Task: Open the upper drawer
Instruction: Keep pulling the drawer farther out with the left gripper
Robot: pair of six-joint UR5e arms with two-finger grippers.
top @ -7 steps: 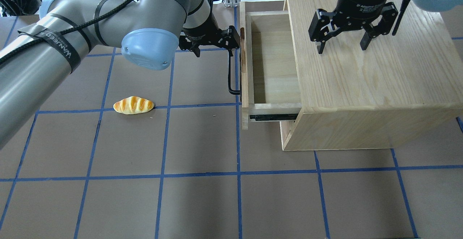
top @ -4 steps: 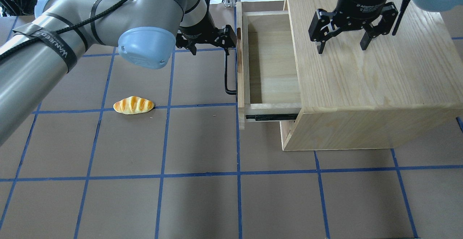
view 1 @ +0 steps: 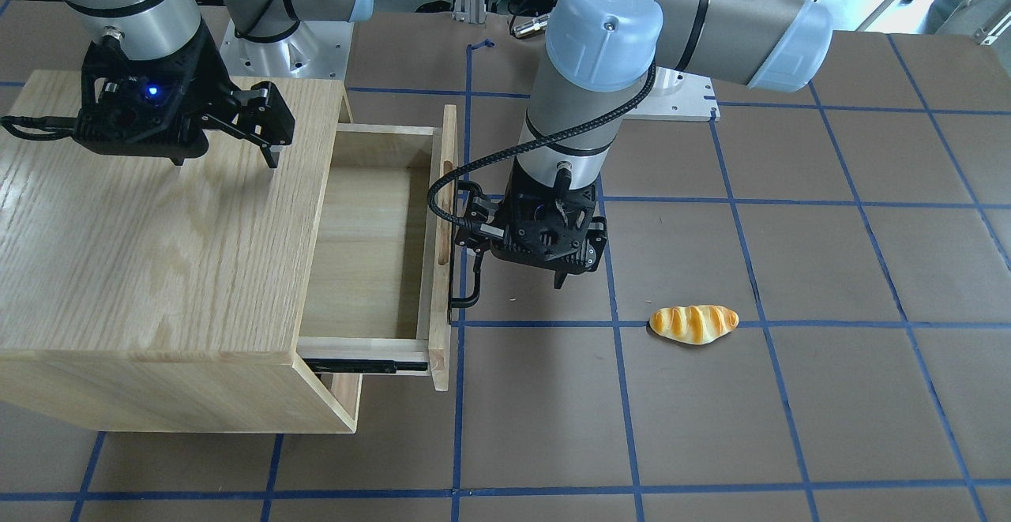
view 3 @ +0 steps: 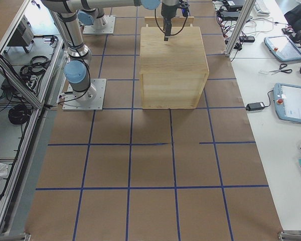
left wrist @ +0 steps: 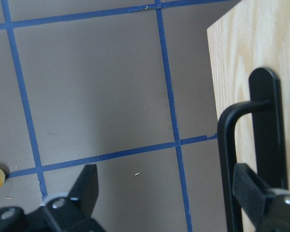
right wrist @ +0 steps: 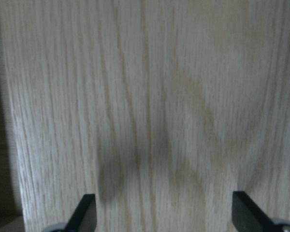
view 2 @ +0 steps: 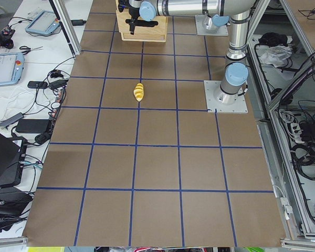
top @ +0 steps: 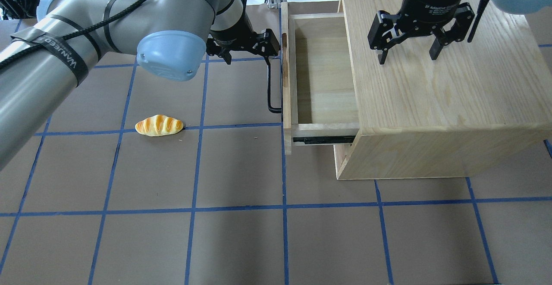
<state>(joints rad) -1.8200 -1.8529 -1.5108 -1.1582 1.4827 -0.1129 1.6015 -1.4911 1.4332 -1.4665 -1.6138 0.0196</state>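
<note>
The upper drawer (top: 325, 78) stands pulled out of the oak cabinet (top: 431, 99), and its pale empty box shows in the front-facing view (view 1: 367, 253). Its black bar handle (top: 269, 86) faces the left arm. My left gripper (top: 248, 52) is open at the handle's far end. In the left wrist view (left wrist: 169, 193) one finger (left wrist: 251, 193) sits behind the handle bar (left wrist: 227, 159) and the other finger (left wrist: 87, 188) is out over the table. My right gripper (top: 408, 56) is open and empty just above the cabinet top (right wrist: 166, 121).
A toy bread roll (top: 159, 125) lies on the brown mat right of the drawer in the front-facing view (view 1: 693, 323). A black slide rail (top: 323, 139) shows under the drawer's near side. The cabinet fills the table's right rear part.
The drawer has slid a little further out of the cabinet, to the left in the overhead view. My left gripper has moved left with the handle. The right gripper has not moved.
</note>
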